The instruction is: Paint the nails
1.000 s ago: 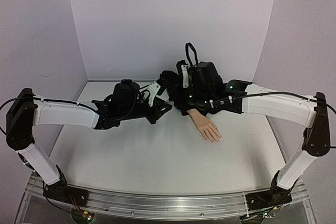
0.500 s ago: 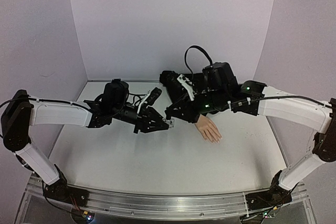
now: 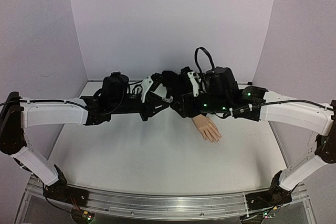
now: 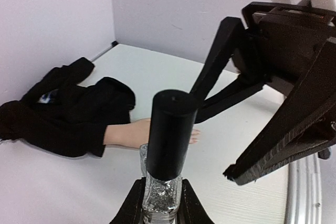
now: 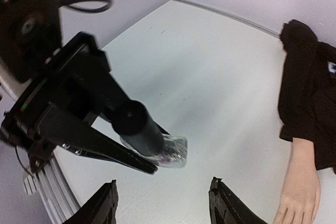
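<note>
Fingers (image 4: 132, 211) of the left gripper (image 4: 161, 211) are pressed onto the glass base of a small glittery bottle (image 4: 168, 145) with a dark cap. The right gripper (image 5: 164, 205) is spread, nothing is held in it, and it is pointed at the bottle. The nails (image 3: 216, 139) are found on the mannequin hand (image 3: 207, 128), which is laid on the tabletop (image 3: 131, 150) beneath the right arm, with its black sleeve (image 4: 68, 114) bunched behind it.

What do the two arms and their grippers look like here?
The left arm and right arm have white links, black joints and thin black cables. The left gripper and right gripper have black tapered fingers. Green lights dot the right wrist.
</note>
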Tool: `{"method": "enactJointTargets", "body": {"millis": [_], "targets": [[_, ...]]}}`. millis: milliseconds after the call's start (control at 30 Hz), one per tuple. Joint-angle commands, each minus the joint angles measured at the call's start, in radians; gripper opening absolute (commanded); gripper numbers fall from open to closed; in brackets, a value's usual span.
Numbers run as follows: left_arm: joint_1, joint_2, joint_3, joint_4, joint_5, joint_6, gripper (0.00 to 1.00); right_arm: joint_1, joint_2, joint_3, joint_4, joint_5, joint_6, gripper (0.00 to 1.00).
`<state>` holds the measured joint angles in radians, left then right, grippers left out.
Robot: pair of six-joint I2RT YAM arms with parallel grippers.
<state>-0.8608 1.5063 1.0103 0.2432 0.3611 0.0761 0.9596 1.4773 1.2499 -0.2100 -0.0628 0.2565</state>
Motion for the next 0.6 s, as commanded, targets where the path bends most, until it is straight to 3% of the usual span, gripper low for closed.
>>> {"method": "enactJointTargets", "body": {"millis": [0, 167, 467, 567], "targets": [[-0.055, 0.018, 0.065, -0.027, -0.326, 0.056, 0.00, 0.001, 0.008, 0.064, 0.032, 0.176, 0.170, 0.55], [-0.085, 0.053, 0.088, -0.026, -0.417, 0.052, 0.00, 0.007, 0.072, 0.156, -0.009, 0.218, 0.213, 0.48], [-0.105, 0.063, 0.098, -0.012, -0.428, 0.048, 0.00, 0.010, 0.202, 0.293, -0.060, 0.175, 0.228, 0.37], [-0.108, 0.062, 0.095, -0.009, -0.424, 0.043, 0.00, 0.010, 0.218, 0.306, -0.061, 0.168, 0.225, 0.30]]}}
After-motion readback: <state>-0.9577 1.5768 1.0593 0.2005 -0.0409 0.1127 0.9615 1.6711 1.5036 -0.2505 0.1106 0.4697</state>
